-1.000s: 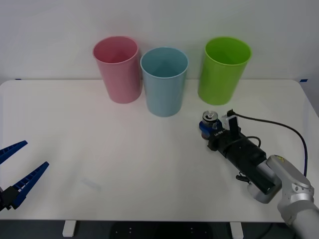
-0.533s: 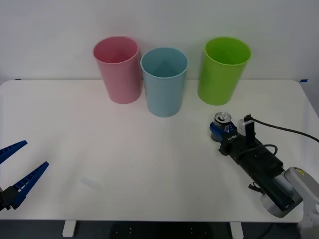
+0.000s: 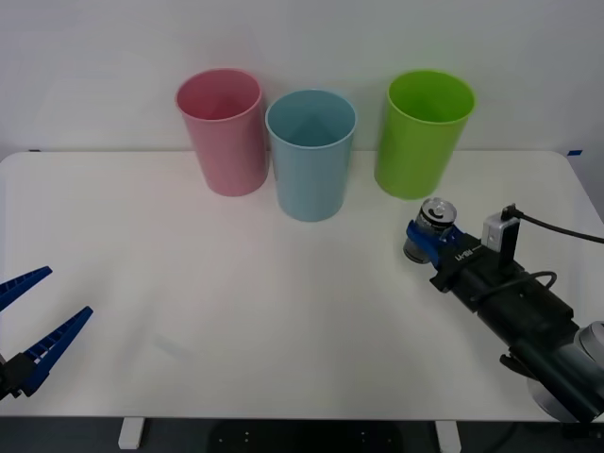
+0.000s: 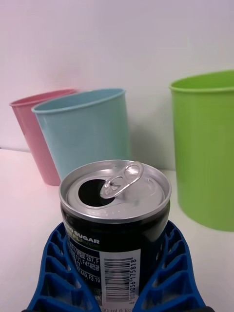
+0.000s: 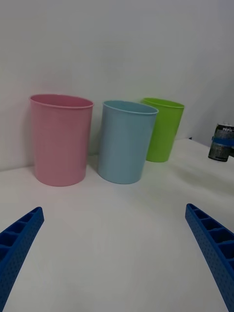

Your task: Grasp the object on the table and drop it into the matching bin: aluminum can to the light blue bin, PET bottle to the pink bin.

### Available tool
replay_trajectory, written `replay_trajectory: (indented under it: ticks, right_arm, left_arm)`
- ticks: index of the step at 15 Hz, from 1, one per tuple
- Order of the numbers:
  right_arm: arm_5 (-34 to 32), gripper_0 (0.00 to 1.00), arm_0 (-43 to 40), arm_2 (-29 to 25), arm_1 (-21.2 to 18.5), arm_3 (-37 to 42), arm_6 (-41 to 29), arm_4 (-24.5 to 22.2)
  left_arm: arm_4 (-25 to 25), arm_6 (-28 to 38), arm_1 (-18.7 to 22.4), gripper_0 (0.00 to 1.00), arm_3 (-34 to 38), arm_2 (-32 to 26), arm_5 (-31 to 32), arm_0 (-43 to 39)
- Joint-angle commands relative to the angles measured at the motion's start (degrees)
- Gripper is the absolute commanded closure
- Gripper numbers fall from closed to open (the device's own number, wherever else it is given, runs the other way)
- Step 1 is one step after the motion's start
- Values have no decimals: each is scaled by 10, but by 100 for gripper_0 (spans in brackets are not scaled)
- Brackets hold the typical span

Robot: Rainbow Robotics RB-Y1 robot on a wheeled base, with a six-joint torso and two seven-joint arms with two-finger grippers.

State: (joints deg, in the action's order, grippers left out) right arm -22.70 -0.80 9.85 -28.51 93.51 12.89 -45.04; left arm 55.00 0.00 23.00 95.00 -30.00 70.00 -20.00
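Nearest you on the left, the left gripper [image 3: 38, 330] sits parked at the front-left edge of the wide flat white rectangular table [image 3: 236, 311], its blue ribbed fingers [image 5: 17, 243] spread wide w/ nothing between them. On the right side, the right gripper [image 3: 427, 241] reaches in from the front-right corner on its black arm [image 3: 514, 311], and its blue ribbed fingers [image 4: 61, 273] are clamped on either side of the small dark grey aluminum can [image 4: 114, 229] w/ silver top and pull tab. You can see in the right wrist view that the can top is already open, tab raised, and a barcode label faces the cam. In the front view the can [image 3: 429, 226] looks tilted a bit, top leaning away from the arm; its base is well off the table. It's just in front of the tall lime green plastic cup-shaped bin [image 3: 425, 132], near but apart. Farther back, the three bins stand upright in a row near the table's rear edge: the tall light blue plastic cup-shaped bin [image 3: 311, 151] in the middle, well to the left of the can, and the tall pink plastic cup-shaped bin [image 3: 224, 127] just beside it on the far left, the two nearly touching at the rims. Behind it all is a plain white wall [image 3: 302, 38].
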Motion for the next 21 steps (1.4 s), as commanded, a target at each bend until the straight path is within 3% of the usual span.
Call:
replay_trajectory:
  ticks: [1, 4, 13, 18, 21]
  right_arm:
    - [-20, 100, 0, -8, -16, 39, -20, -3]
    - [-38, 100, 7, -12, -37, 73, -32, -4]
    - [-51, 100, 93, -11, -96, 98, -190, -5]
    - [-48, 100, 148, 17, -133, 95, -217, -7]
    - [-48, 100, 207, 54, -140, 46, -224, -7]
  left_arm:
    - [0, 0, 0, 0, 0, 0, 0, 0]
    - [0, 0, 0, 0, 0, 0, 0, 0]
    - [0, 0, 0, 0, 0, 0, 0, 0]
    - [0, 0, 0, 0, 0, 0, 0, 0]
    - [0, 0, 0, 0, 0, 0, 0, 0]
